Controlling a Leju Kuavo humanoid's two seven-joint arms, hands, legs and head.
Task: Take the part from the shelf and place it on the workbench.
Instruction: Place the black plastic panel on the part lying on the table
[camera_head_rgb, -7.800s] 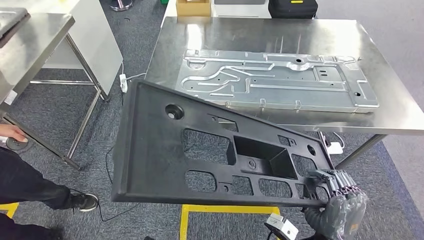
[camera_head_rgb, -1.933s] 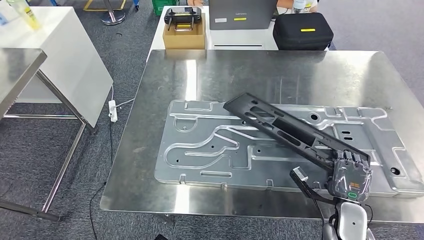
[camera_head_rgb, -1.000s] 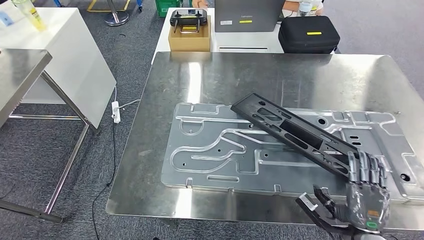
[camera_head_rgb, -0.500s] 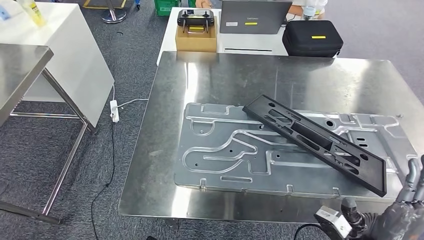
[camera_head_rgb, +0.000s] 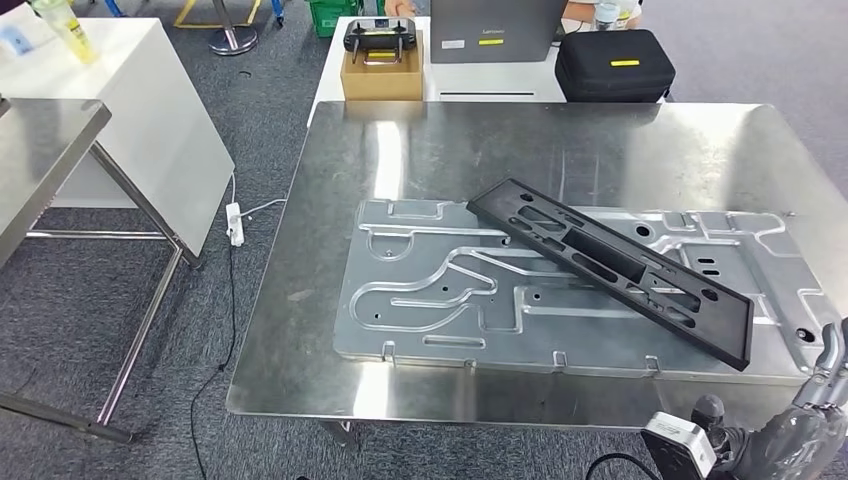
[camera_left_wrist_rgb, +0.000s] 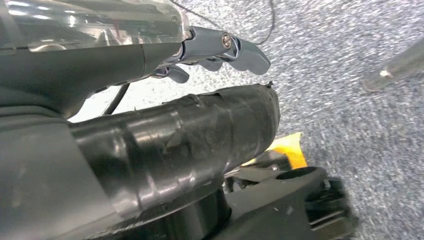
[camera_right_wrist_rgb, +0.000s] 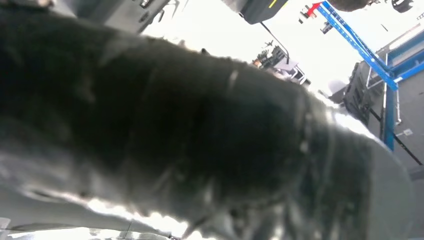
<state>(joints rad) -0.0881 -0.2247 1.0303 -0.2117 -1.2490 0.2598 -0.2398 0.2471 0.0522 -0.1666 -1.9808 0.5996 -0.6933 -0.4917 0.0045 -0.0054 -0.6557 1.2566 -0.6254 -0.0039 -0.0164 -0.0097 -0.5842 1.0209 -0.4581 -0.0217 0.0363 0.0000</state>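
As it lies on the workbench, long black slotted part, right hand released.

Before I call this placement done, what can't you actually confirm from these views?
- Right hand: head view, cut off by the picture's edge; its fingers' state is unclear.
- Right wrist view: a blurred dark cover blocks the workbench.
- Left hand: left wrist view, fingers only partly in view.
- Black part: whether it lies flat on the metal panel can't be judged.
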